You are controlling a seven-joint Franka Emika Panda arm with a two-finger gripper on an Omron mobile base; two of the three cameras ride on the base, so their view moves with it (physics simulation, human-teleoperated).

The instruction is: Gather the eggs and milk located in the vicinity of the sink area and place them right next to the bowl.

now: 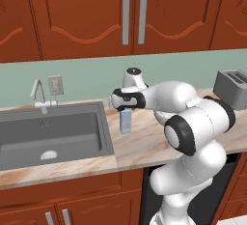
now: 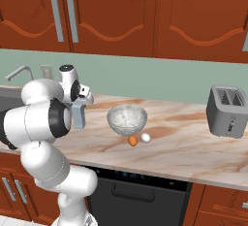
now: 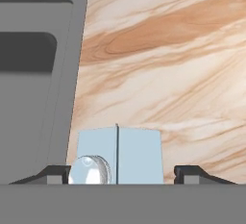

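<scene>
Worktop point(image 2: 193, 142): beige marble, brown veining. Sink point(image 1: 53, 137): dark grey; faucet point(image 1: 38, 93) chrome. Milk point(image 1: 126, 121): pale blue-grey carton, silvery cap point(image 3: 90, 171). Bowl point(image 2: 127, 119): white-grey, speckled inside. Eggs: one orange-brown point(image 2: 132, 140), one white point(image 2: 145, 137). Toaster point(image 2: 226, 111): grey. Cabinets point(image 2: 145, 16): red-brown.

pale blue milk carton point(image 1: 126, 121) upright beside the sink point(image 1: 53, 134).

**Marble, metal and gloss**

A polished, marble-veined table point(image 1: 144, 142) meets a matt grey metal sink point(image 1: 53, 134) with chrome faucet point(image 1: 38, 93). The milk point(image 1: 126, 121) carton looks smooth and matt; cabinets point(image 1: 96, 11) are reddish wood; the toaster point(image 2: 226, 111) is dull grey.
</scene>
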